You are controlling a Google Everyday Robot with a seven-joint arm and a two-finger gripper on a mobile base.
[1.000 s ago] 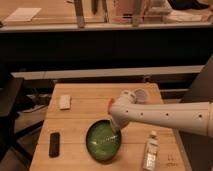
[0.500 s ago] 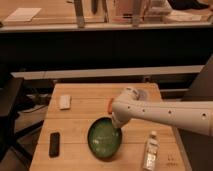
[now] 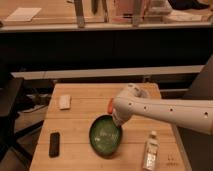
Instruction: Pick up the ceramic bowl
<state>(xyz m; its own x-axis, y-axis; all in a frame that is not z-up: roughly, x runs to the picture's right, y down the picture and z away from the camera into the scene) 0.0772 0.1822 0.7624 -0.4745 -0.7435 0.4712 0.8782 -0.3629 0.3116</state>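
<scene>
The gripper [image 3: 118, 123], at the frame's centre, is closed on the upper-right rim of the bowl [image 3: 104, 138], which is held tilted low over the table [image 3: 75, 122] because only one edge is gripped.

No text, brand, number or sign can be read anywhere in the view. The small bottle [image 3: 150, 150] lying at the right front of the wooden table [image 3: 80, 107] has a pale band that may be a label, but nothing on it can be made out. The gripper [image 3: 118, 124], at the upper right rim of the ceramic bowl [image 3: 104, 137], shows no legible marking either
</scene>
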